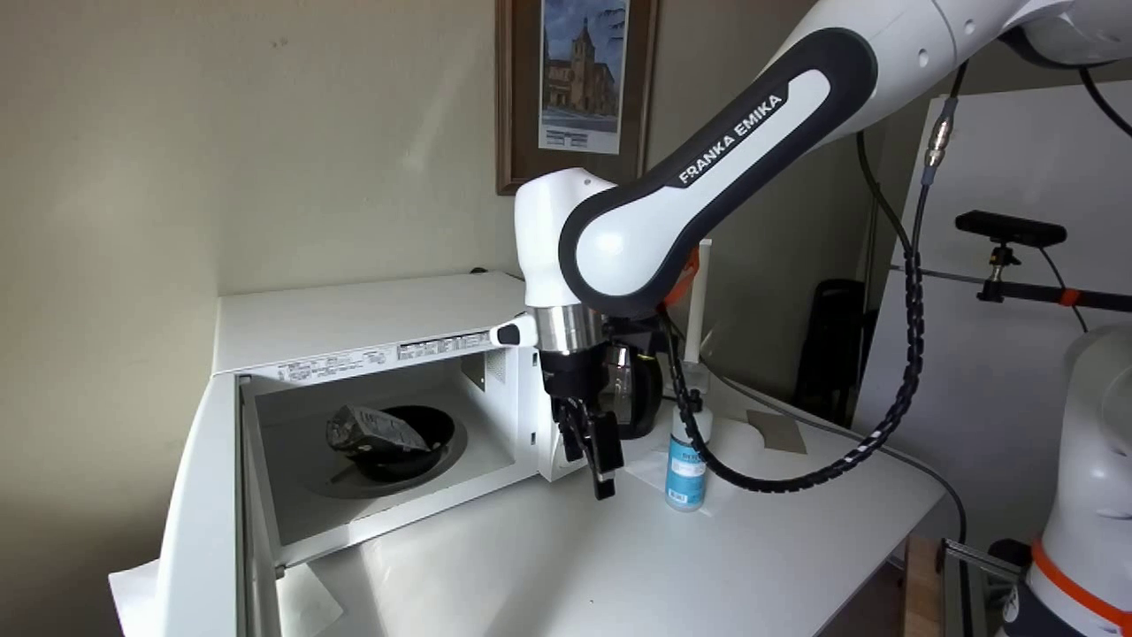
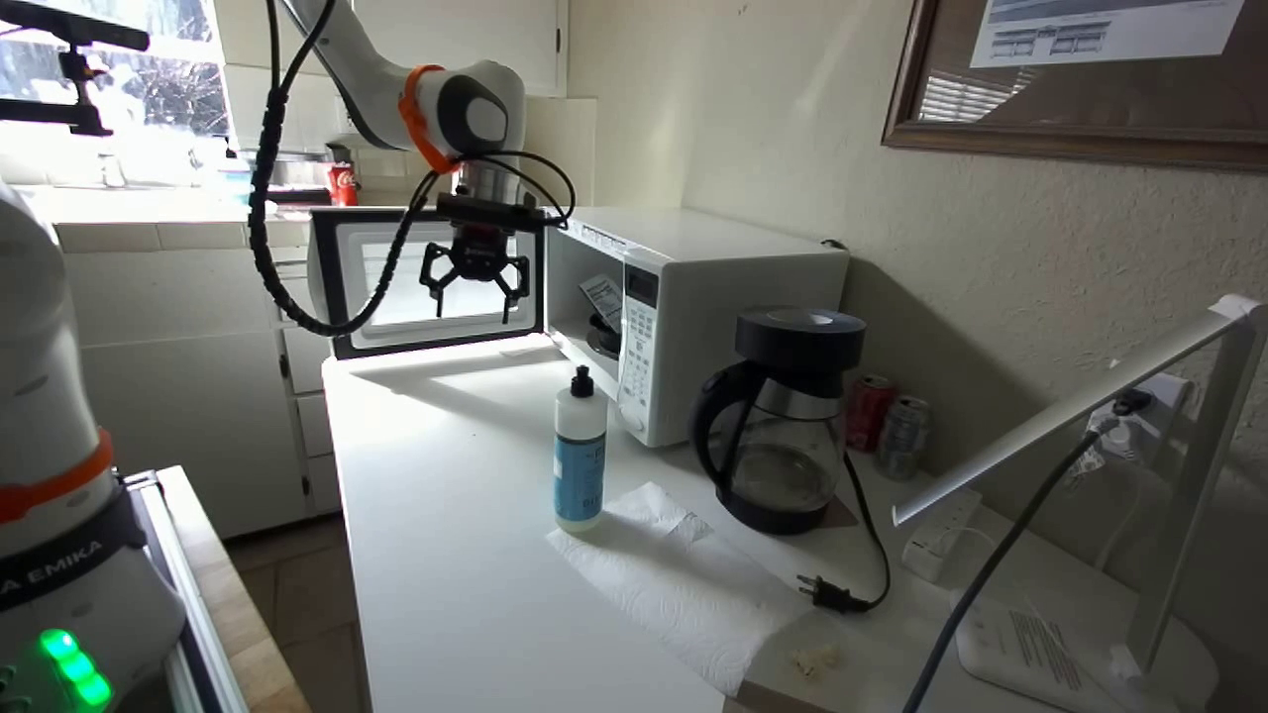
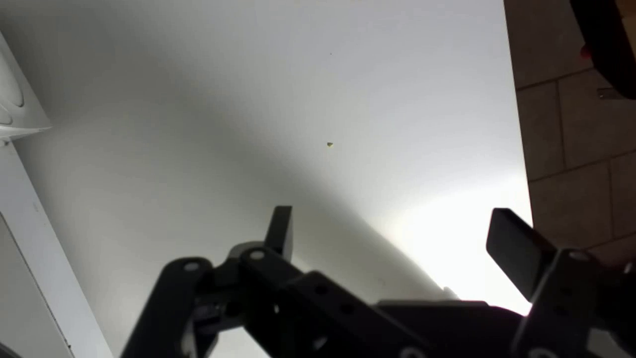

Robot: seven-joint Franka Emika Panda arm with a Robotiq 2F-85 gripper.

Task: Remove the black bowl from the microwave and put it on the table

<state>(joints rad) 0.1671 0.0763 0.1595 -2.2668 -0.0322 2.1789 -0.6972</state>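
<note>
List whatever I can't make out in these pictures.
Inside of the black bowl: partly covered by a packet in an exterior view.
Part of the black bowl: hidden behind the control panel in an exterior view.
Packet lettering: too small and blurred in both exterior views.
Microwave: mostly cut off by the left edge in the wrist view.
Framed picture: top cut off by the upper edge in both exterior views.

Overexposed daylight enters through the clear glass window [image 2: 168, 89]. Smooth white flat tabletop [image 3: 278, 109]: blown-out glare, soft diagonal shadow in wrist view. Plain beige wall [image 1: 133, 177]: unevenly lit.
</note>
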